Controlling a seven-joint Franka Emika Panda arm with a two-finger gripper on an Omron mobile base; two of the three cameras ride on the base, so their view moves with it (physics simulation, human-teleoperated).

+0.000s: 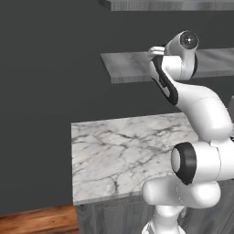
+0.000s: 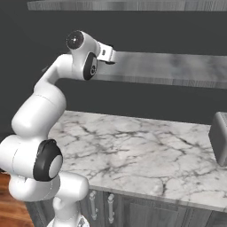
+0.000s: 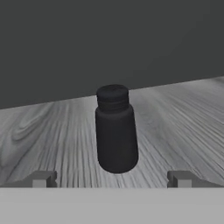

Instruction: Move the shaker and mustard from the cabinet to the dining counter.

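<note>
Left base view: the white arm (image 1: 201,114) rises from the lower right and reaches up and away to the cabinet's (image 1: 45,68) middle grey streaked shelf (image 1: 132,64), its wrist at the shelf's near edge. Below lies a marble counter (image 1: 119,155) over grey doors; this is not the dining counter.

Right base view: the same reach from the other side, the hand (image 2: 104,53) level with the shelf (image 2: 168,66) at its left end. A grey box (image 2: 220,137) sits at the far right of the marble top (image 2: 133,150).

Hand view: the shaker (image 3: 115,129) stands upright on the shelf (image 3: 183,118), just ahead of the gripper (image 3: 112,178) and centred between its two fingertips (image 3: 43,178). The jaws stand wide apart, holding nothing, with clear gaps either side of the shaker.

To do this step well, I judge the hand should advance straight and level along the shelf until the shaker's body sits between the pads, then close on the wider lower body, not the narrow cap. Keeping the tips just above the shelf avoids scraping, and a slow approach avoids knocking the shaker over.
</note>
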